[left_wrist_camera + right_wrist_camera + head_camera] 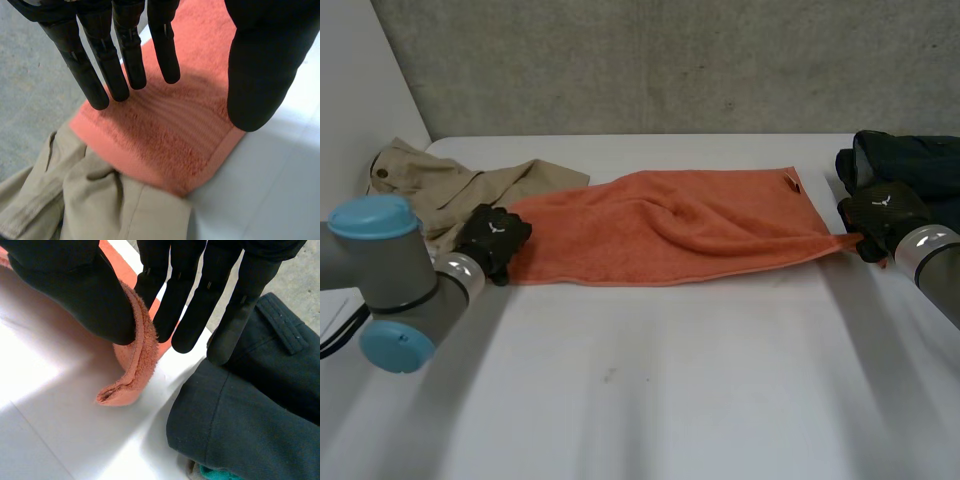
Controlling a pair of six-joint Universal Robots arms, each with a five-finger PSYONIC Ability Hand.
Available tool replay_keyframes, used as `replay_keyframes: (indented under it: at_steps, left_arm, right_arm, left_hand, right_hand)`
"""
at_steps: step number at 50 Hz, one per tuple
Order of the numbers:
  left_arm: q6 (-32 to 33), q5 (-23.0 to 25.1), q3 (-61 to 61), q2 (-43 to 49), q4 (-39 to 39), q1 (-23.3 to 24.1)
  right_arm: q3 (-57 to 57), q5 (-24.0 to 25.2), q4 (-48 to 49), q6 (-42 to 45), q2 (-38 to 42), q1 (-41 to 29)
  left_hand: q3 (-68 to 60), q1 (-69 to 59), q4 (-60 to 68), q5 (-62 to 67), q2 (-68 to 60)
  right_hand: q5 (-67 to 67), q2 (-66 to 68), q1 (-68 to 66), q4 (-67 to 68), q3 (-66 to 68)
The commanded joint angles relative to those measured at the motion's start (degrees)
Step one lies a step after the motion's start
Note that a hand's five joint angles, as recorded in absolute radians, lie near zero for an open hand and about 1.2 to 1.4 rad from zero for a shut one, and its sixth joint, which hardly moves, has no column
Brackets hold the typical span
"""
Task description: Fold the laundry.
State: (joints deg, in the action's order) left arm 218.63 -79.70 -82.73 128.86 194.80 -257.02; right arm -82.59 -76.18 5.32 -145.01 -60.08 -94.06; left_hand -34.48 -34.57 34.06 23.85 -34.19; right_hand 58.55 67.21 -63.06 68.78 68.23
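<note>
White tabletop (650, 380) carried the lot. The orange towel (670, 235) lay spread across it, rumpled through the middle. Off the towel's right end a dark garment (920, 165) sat heaped, crowding just beside that corner. Against the towel's left end a beige garment (440, 185) was bunched, touching the edge. Right hand (880, 215) at the towel's near right corner: thumb and fingers (190, 305) clamped on it, the cloth there drawn to a point and curling off the tabletop. Left hand (492, 240) over the towel's near left corner, fingers (131, 60) straight, well apart from the thumb, holding nothing.
</note>
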Motion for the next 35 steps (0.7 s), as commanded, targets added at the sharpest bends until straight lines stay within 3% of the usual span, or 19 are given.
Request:
replay_keyframes:
  at_steps: [1, 18, 22, 23, 25, 29, 35]
  left_arm:
    - [0.5, 0.2, 0.6, -0.1, -1.8, -1.5]
    - [0.5, 0.4, 7.7, 7.1, -1.6, -1.7]
    - [0.4, 0.4, 9.3, 8.0, -1.6, -1.8]
    - [0.4, 0.3, 9.8, 7.9, -1.5, -1.6]
    - [0.3, -0.2, 9.8, 7.2, -1.4, -1.5]
    - [-1.3, -0.9, 9.2, 0.3, -2.5, -0.6]
    - [-11.3, -2.8, 6.5, -16.3, -8.9, 2.1]
  right_arm:
    - [0.8, 0.1, 0.0, 0.3, 0.9, -0.2]
    - [0.3, 0.0, 0.0, 0.9, 2.5, -0.5]
    - [0.2, 0.0, 0.0, 0.9, 2.5, -0.4]
    - [0.2, -0.1, 0.0, 0.9, 2.5, -0.4]
    - [0.2, -0.3, 0.0, 0.9, 2.3, -0.4]
    - [0.6, -0.6, -0.2, 1.0, 1.6, -0.1]
    - [1.7, -0.6, -4.3, 2.0, -3.7, 0.7]
  left_hand:
    - [-3.0, -2.9, 3.4, 3.6, -3.3]
    - [-6.5, -6.4, 6.9, 7.1, -6.8]
    - [-29.7, -29.6, 30.1, 30.3, -30.0]
    - [-45.4, -45.3, 45.8, 46.0, -45.7]
    - [-45.5, -45.4, 45.9, 46.1, -45.8]
    - [-45.5, -45.4, 45.9, 46.1, -45.8]
    - [-45.5, -45.4, 45.9, 46.1, -45.8]
  right_hand:
    - [11.4, 12.8, -16.9, 11.2, 11.8]
    - [11.4, 12.8, -16.9, 11.2, 11.8]
    - [11.4, 12.8, -16.9, 11.2, 11.8]
    - [11.4, 12.8, -16.9, 11.2, 11.8]
    - [11.4, 12.8, -16.9, 11.2, 11.8]
    - [11.4, 12.8, -16.9, 11.2, 11.8]
    - [11.4, 12.8, -16.9, 11.2, 11.8]
